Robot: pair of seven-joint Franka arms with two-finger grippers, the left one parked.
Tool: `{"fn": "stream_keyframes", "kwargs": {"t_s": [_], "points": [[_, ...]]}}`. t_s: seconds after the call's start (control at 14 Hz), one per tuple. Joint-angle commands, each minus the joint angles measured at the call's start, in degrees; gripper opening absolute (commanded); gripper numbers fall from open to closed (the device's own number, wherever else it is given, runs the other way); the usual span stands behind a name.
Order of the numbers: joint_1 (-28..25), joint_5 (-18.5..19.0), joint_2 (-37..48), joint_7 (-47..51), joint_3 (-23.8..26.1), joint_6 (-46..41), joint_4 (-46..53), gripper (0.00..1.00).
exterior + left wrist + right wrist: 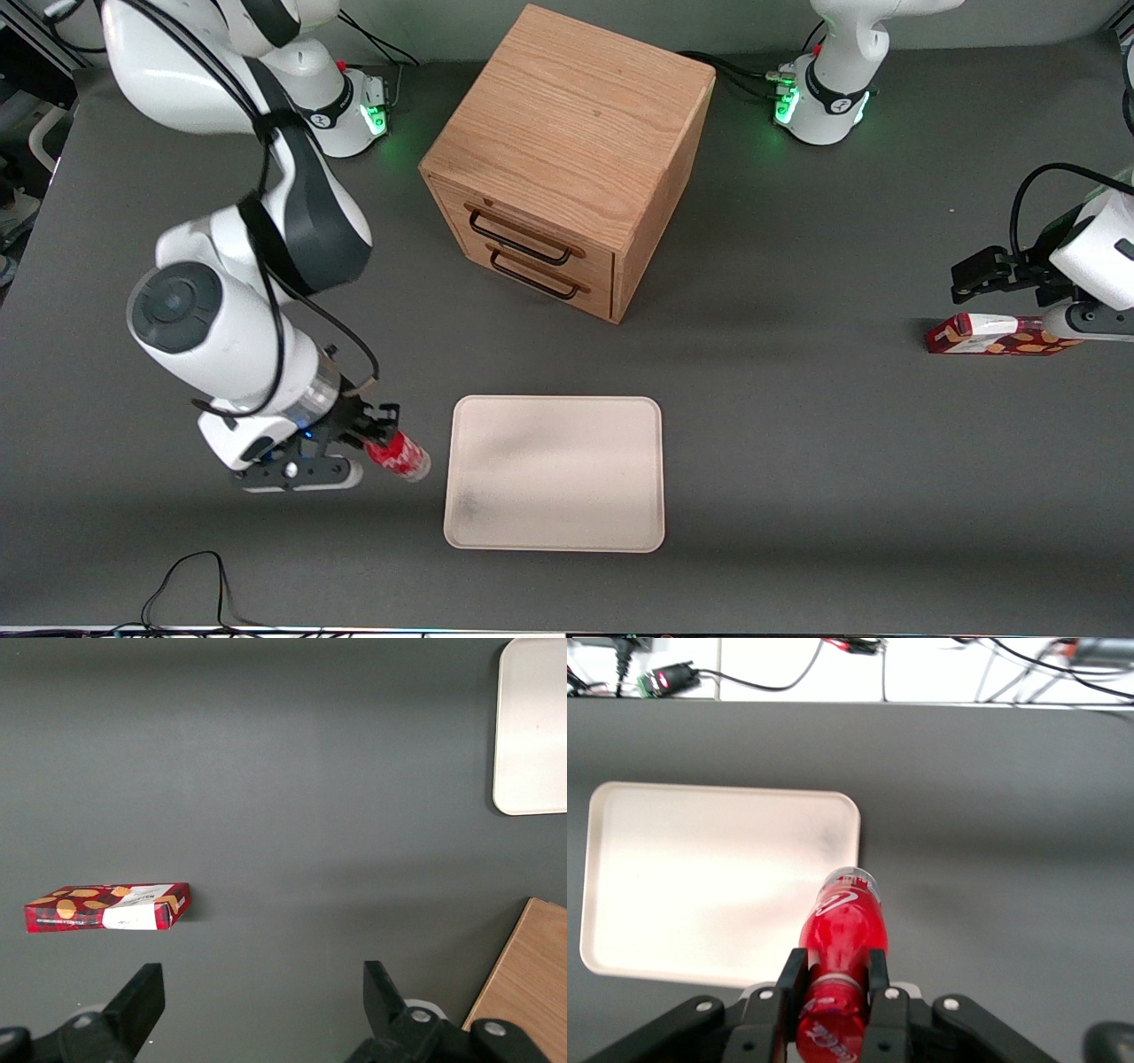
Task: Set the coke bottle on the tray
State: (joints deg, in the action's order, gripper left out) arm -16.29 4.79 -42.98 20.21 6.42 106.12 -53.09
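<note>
Dark grey tabletop [797, 443] w/ a wooden two-drawer cabinet [567, 159] standing farther from the front cam than the tray [555, 473], roughly mid-table. Tray is cream-white, flat, low rim, faint dark smudge near one corner; nothing on it yet. A flat red snack box [997, 335] lies well apart, toward the parked arm's end of the table, not part of this job.

Gripper [376, 434] is well above the table, just beside the tray's short edge at the working arm's end. Its fingers [790, 979] are pinched on the coke bottle [400, 455], clamping around the neck/upper body, so the red cap end is tucked in toward the wrist and the clear base [852, 877] points outward toward the tray. Bottle is tilted, close to lying over rather than upright.

In the right wrist view the base overlaps the tray corner, but the front cam shows the bottle just short of the rim, so I judge it not over the tray yet; it's well clear of the table.

Stage: grasp looks done, carry part-way, placing not done. Next prob. needs a sideways move over the rim toward tray centre, then lowering. Risk: released tilted, a round bottle may roll; the low rim gives only slight containment.
</note>
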Motion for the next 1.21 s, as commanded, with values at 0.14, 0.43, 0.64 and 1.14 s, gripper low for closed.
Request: {"fn": "stream_keyframes", "kwargs": {"t_s": [0.14,0.43,0.64,1.14], "points": [[-0.32,2.15,-7.98,-2.45,1.40,7.15,3.96,0.00],[-0.67,2.24,-11.68,-2.10,1.40,13.31,3.00,0.00],[-0.94,2.15,-12.56,-1.58,1.40,17.18,0.81,0.00],[-1.11,1.71,-11.34,-1.49,1.40,18.07,-1.05,1.00]]}}
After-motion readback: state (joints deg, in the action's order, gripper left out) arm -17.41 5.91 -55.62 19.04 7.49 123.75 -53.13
